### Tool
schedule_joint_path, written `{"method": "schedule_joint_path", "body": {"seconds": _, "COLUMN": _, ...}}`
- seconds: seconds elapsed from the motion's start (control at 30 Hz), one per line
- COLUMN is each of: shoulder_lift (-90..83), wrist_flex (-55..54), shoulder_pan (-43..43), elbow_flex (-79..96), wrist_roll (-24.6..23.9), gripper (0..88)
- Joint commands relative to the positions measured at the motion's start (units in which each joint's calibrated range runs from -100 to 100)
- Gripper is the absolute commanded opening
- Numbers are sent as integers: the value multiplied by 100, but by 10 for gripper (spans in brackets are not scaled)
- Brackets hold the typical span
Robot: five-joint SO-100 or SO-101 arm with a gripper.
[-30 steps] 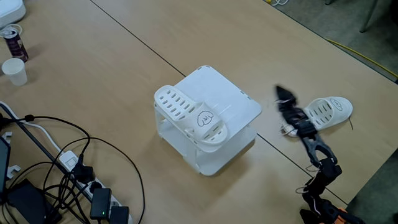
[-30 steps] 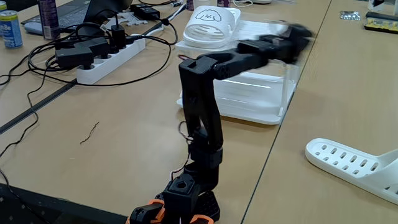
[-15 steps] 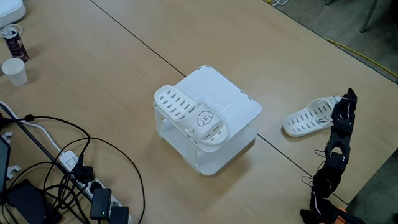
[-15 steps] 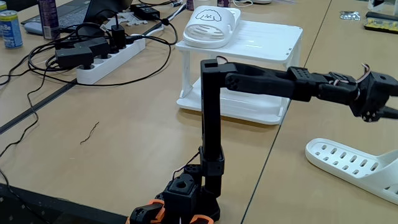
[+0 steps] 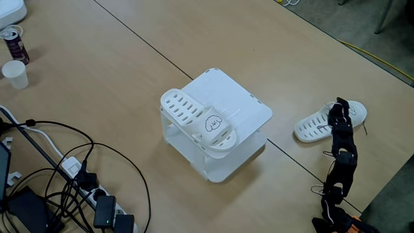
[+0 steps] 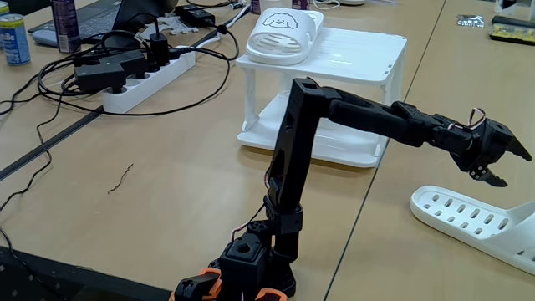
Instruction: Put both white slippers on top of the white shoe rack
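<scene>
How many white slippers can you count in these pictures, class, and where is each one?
2. One slipper lies on top of the shoe rack, at its edge. The other slipper lies on the table beside the rack, under the gripper.

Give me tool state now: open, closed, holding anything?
Tool: open, holding nothing, poised above the second white slipper on the table.

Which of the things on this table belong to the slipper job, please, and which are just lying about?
Belongs to the job:
- white shoe rack
- slipper on the rack
- slipper on the table
- claw, open above the table slipper

Just lying about:
- power strip and cables
- paper cup
- cans
</scene>
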Motion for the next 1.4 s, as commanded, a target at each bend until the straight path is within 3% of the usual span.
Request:
{"method": "schedule_joint_path", "body": {"seconds": 0.0, "shoulder_lift": 314, "wrist_flex": -76, "shoulder_pan": 22, "elbow_flex": -693, "wrist_roll": 52, "gripper": 232}}
{"method": "schedule_joint_path", "body": {"seconds": 0.53, "shoulder_lift": 2325, "wrist_flex": -76, "shoulder_pan": 598, "elbow_flex": -3201, "wrist_roll": 52, "gripper": 232}}
{"method": "schedule_joint_path", "body": {"seconds": 0.8, "shoulder_lift": 2653, "wrist_flex": -67, "shoulder_pan": 894, "elbow_flex": -3588, "wrist_roll": 52, "gripper": 229}}
{"method": "schedule_joint_path", "body": {"seconds": 1.1, "shoulder_lift": 2712, "wrist_flex": -41, "shoulder_pan": 902, "elbow_flex": -3417, "wrist_roll": 52, "gripper": 8}}
{"method": "schedule_joint_path", "body": {"seconds": 1.37, "shoulder_lift": 2645, "wrist_flex": -58, "shoulder_pan": 853, "elbow_flex": -3345, "wrist_roll": 52, "gripper": 8}}
